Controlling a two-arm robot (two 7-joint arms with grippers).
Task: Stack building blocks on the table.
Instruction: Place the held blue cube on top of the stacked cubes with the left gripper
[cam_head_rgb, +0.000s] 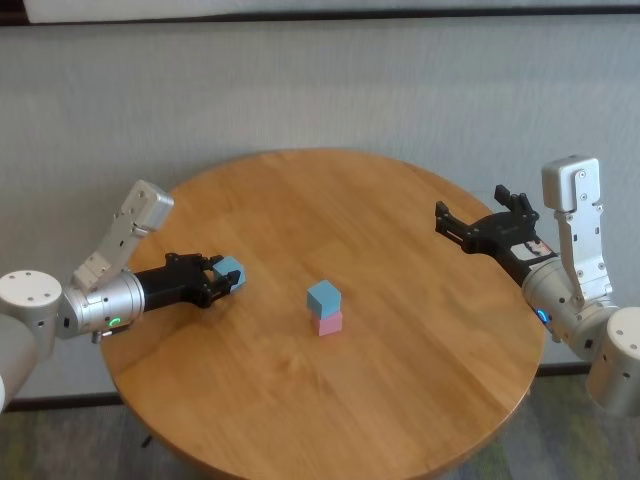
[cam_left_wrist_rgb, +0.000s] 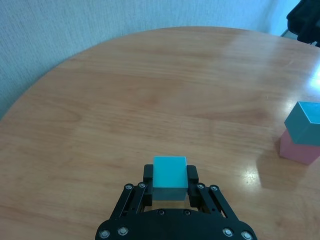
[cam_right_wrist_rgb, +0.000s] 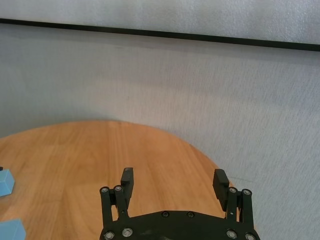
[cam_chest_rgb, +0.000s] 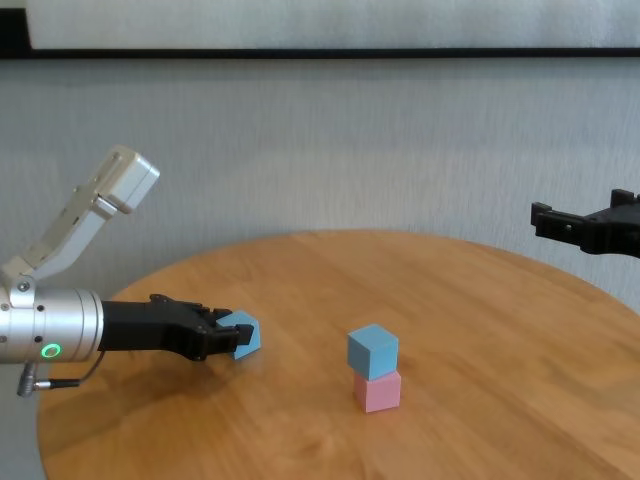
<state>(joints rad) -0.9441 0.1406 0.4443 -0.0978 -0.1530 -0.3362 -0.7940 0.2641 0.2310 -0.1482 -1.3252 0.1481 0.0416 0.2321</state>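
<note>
Pinching a small matte light-blue cube by opposite flat faces, the left gripper hovers low over the round honey-brown wooden table. It looks light, rigid and slightly slick (grip square). The blue-on-pink stack waits mid-table; the right gripper idles spread wide, grey wall behind.

The worktop is warm wood-grain plank with a smooth, slightly glossy sheen. The pink block and both blue blocks look matt, plain-faced. The fingers are matt black.
</note>
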